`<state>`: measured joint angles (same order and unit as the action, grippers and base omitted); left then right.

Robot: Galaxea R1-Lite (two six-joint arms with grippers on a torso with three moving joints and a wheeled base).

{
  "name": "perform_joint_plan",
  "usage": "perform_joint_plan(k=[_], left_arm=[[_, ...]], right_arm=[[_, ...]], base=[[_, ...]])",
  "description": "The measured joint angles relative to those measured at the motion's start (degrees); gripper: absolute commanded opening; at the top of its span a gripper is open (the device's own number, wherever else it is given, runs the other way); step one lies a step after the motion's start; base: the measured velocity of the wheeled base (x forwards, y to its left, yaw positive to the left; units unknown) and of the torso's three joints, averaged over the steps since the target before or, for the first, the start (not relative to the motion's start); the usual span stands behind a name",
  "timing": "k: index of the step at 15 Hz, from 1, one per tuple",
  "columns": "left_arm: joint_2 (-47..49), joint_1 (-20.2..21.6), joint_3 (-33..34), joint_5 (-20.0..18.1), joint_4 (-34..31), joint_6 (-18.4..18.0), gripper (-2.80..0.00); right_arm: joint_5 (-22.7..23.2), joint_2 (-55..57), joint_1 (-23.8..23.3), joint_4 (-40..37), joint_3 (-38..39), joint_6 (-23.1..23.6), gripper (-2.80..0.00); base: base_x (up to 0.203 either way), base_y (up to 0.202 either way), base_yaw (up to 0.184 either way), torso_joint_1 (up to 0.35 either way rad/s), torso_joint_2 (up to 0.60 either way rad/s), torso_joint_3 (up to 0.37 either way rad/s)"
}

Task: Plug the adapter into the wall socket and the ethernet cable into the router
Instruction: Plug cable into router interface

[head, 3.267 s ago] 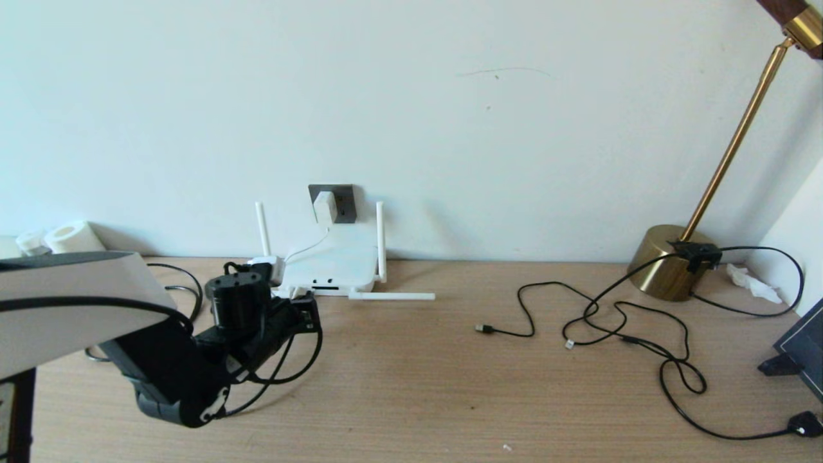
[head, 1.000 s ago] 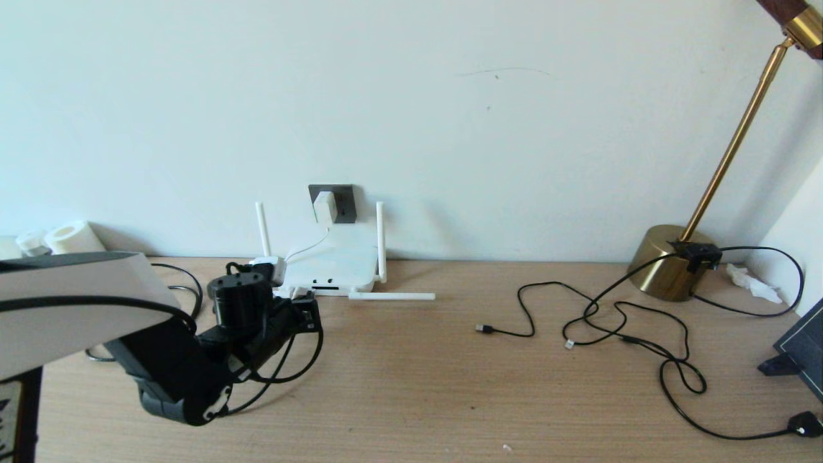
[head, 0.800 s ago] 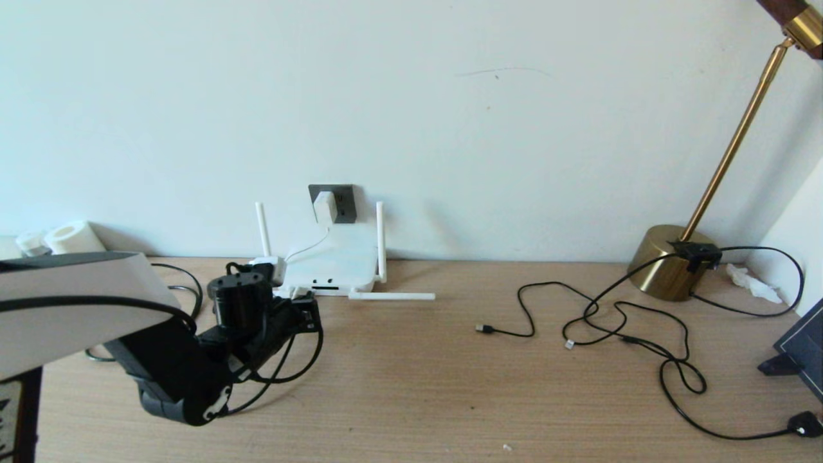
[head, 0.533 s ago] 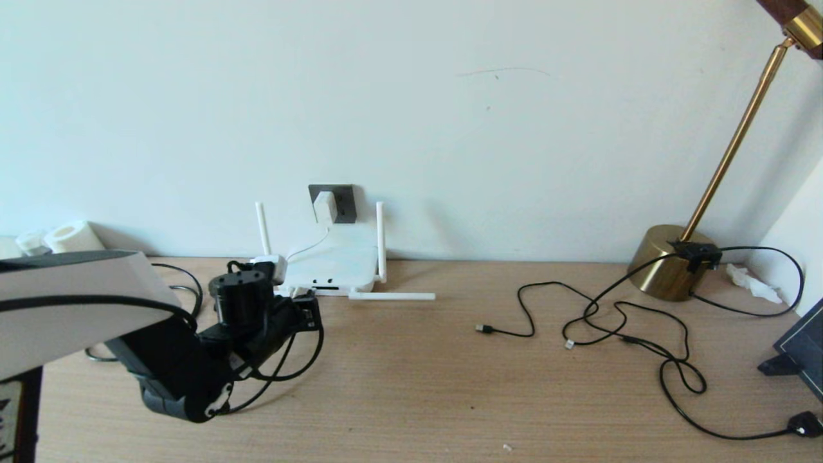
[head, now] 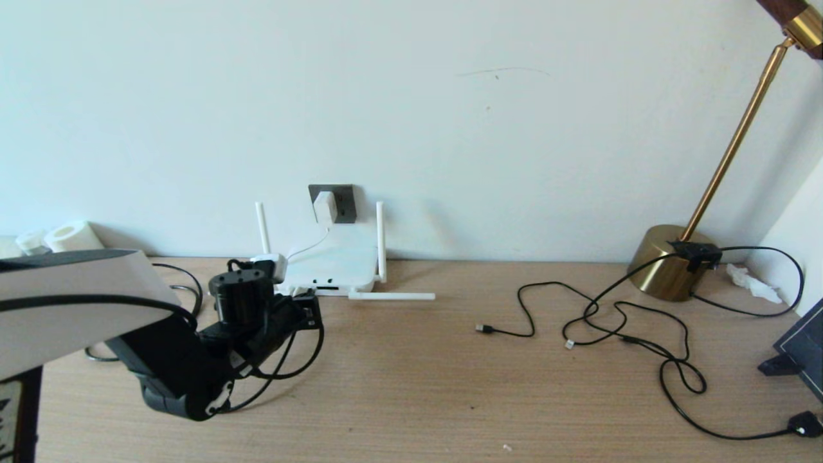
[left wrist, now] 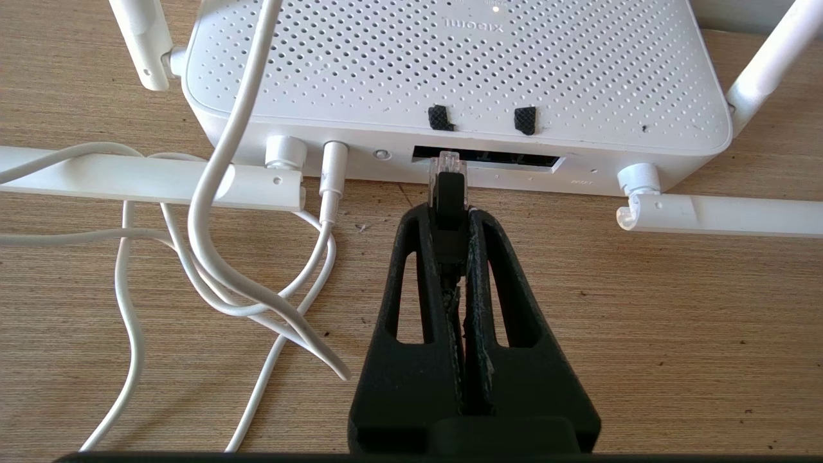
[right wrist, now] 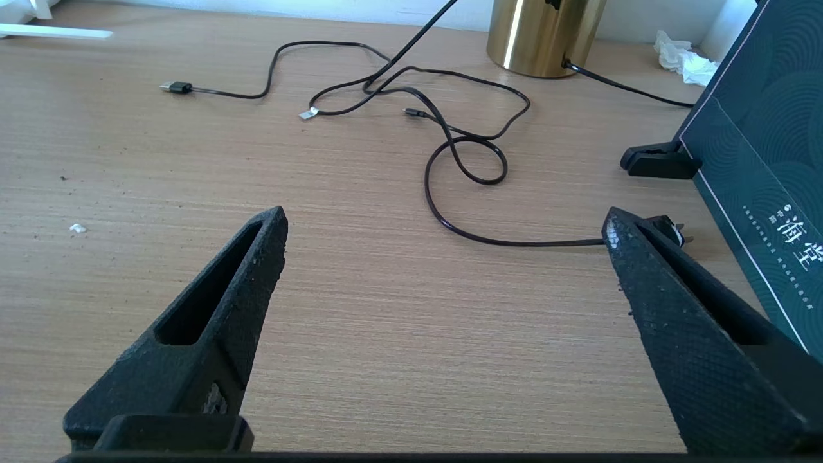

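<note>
The white router (head: pixel 331 262) lies flat against the wall, and its perforated top (left wrist: pixel 450 58) fills the upper part of the left wrist view. The white adapter (head: pixel 325 206) sits in the dark grey wall socket (head: pixel 344 200) above it. My left gripper (left wrist: pixel 449 212) is shut on the ethernet cable's black-sleeved plug (left wrist: pixel 447 193). Its clear tip touches the left end of the router's dark port slot (left wrist: pixel 508 159). In the head view the left gripper (head: pixel 307 310) sits just in front of the router. My right gripper (right wrist: pixel 443 222) hangs open over bare table, outside the head view.
Thin white cords (left wrist: pixel 212 257) loop on the table beside the plug. Two antennas lie flat on the desk. Thin black cables (head: pixel 611 321) sprawl at the right near a brass lamp base (head: pixel 669 260). A dark box (right wrist: pixel 765 154) stands at the right edge.
My left arm has crept slightly forward towards the router with the plug held. Everything else is still.
</note>
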<state>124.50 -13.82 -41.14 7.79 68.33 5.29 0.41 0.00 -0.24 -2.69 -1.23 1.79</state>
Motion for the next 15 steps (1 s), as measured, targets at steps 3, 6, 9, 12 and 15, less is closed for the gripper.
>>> perform_joint_plan(k=[3, 6, 9, 12, 15], left_arm=[[0.0, 0.0, -0.1, 0.0, 0.0, 0.0, -2.80], [0.3, 0.0, -0.4, 0.0, 0.0, 0.0, -2.80], [0.4, 0.4, -0.5, -0.1, 0.0, 0.0, -2.80], [0.7, 0.5, -0.5, -0.1, 0.0, 0.0, -2.80], [0.9, 0.7, -0.5, -0.1, 0.0, -0.1, -2.80]], right_arm=[[0.0, 0.0, 0.0, 0.0, 0.0, 0.0, 0.00], [0.0, 0.0, 0.0, 0.0, 0.0, 0.1, 0.00], [0.0, 0.0, 0.0, 0.0, 0.0, 0.0, 0.00], [0.0, 0.0, 0.0, 0.0, 0.0, 0.0, 0.00], [0.0, 0.0, 0.0, 0.0, 0.0, 0.0, 0.00]], base=[[0.000, 0.000, 0.000, 0.000, 0.00, 0.000], [0.000, 0.000, 0.000, 0.000, 0.00, 0.000], [0.000, 0.000, 0.000, 0.000, 0.00, 0.000], [0.000, 0.000, 0.000, 0.000, 0.00, 0.000], [0.000, 0.000, 0.000, 0.000, 0.00, 0.000]])
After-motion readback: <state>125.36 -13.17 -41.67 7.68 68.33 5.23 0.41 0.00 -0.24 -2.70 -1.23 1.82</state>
